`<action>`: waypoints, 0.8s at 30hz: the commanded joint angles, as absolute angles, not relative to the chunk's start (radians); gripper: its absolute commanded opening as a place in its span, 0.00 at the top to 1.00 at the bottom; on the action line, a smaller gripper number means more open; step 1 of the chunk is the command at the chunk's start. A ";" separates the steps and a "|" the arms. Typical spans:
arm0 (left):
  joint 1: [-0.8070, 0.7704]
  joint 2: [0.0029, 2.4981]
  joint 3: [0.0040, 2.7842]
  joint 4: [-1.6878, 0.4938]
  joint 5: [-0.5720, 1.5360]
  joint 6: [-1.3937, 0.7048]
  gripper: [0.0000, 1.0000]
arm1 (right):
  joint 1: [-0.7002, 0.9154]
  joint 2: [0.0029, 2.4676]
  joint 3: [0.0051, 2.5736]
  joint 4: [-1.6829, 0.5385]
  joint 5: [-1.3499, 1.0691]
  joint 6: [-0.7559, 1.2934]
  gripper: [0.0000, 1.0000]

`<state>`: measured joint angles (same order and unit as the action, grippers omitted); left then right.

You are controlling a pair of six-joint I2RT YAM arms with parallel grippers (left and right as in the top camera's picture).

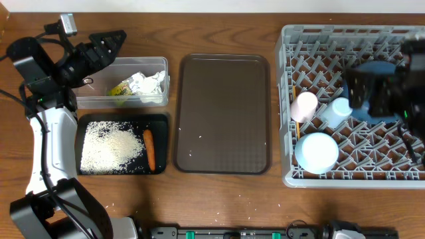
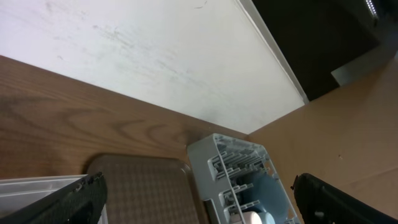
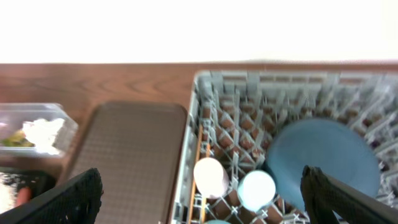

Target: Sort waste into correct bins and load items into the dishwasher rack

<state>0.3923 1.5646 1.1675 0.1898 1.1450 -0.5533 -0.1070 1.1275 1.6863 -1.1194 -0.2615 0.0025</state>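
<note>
Since both grippers are empty and every piece appears to sit in its place, I judge the step in hand to be clearing the arms away from the work. The left gripper (image 1: 111,41) hangs with jaws spread wide over the upper-left corner of the clear tub (image 1: 86,101), which holds the crumpled wrapper (image 1: 145,83). The right gripper (image 3: 200,179), jaws equally wide and holding nothing, hovers over the dishwasher rack (image 1: 398,174) at the right of the frame. To do this well, I would lift each arm straight up before swinging it aside, so no finger catches a tub wall or a rack peg. In the rack, the pink cup (image 1: 305,106) and light-blue cup (image 1: 339,109) sit side by side, the bowl (image 1: 317,151) below them, the dark-blue plate (image 3: 323,158) to their right, what look like the chopsticks (image 3: 199,149) along the left wall. The black tray (image 1: 159,121) at lower left carries the rice (image 1: 109,146) and carrot piece (image 1: 149,149). A few stray grains (image 1: 200,137) lie on the brown serving tray (image 1: 222,79) at centre; too small to grip, I judge.
</note>
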 commanded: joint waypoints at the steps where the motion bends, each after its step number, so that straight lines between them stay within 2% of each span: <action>1: 0.397 1.548 1.182 0.191 1.155 -0.554 0.02 | -0.076 1.040 1.693 -1.122 -0.258 -0.013 0.01; 12: 0.397 1.548 1.182 0.191 1.155 -0.554 0.02 | -0.038 0.749 1.693 -1.123 -0.258 -0.013 0.01; 24: 0.397 1.548 1.182 0.191 1.155 -0.554 0.02 | -0.039 0.546 1.656 -1.144 -0.254 -0.016 0.01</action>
<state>0.3923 1.5646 1.1675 0.1898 1.1450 -0.5533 -0.0521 0.5884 1.6810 -1.1343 -0.2604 -0.0025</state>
